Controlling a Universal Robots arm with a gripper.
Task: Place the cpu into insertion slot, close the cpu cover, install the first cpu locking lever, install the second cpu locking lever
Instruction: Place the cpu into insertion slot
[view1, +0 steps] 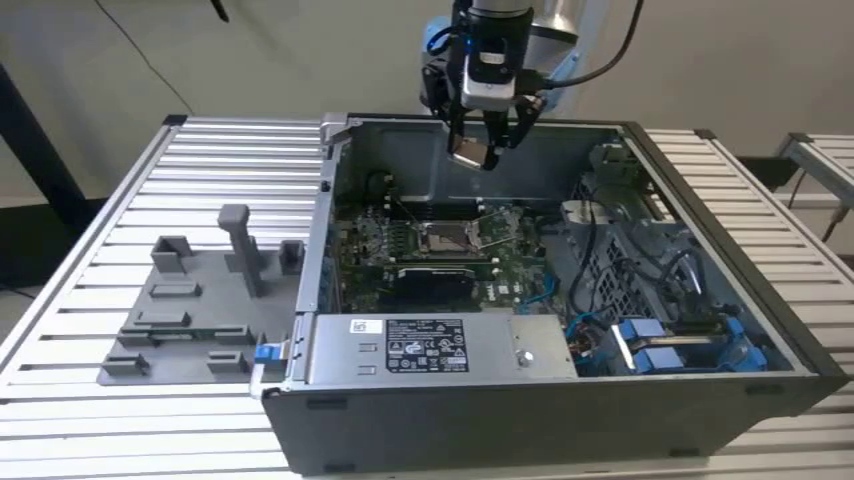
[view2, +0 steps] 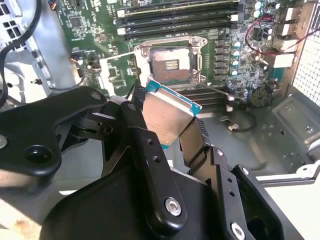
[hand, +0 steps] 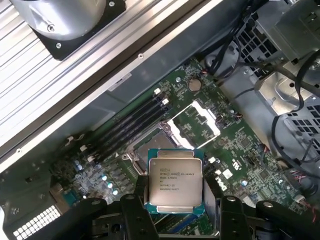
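My gripper (view1: 477, 150) hangs above the back of the open computer case, shut on the cpu (view1: 470, 152). In both wrist views the cpu (hand: 175, 182) (view2: 167, 115) is a flat silver square with tan-green edges, clamped by its two sides between black fingers (hand: 141, 197). It is in the air, tilted, well above the board. The insertion slot (view2: 172, 65) (view1: 446, 237) lies open on the green motherboard, its dark centre bare; in the first wrist view the cpu hides part of it. The cpu cover (hand: 196, 125), a silver frame with a square window, is swung open beside the slot.
The grey case walls (view1: 334, 200) ring the motherboard. A power supply block (view1: 414, 345) sits at the front, and cables and blue connectors (view1: 667, 340) at the exterior view's right. Black memory slots (view2: 175, 20) run beside the socket. A grey fixture plate (view1: 187, 300) lies outside on the slatted table.
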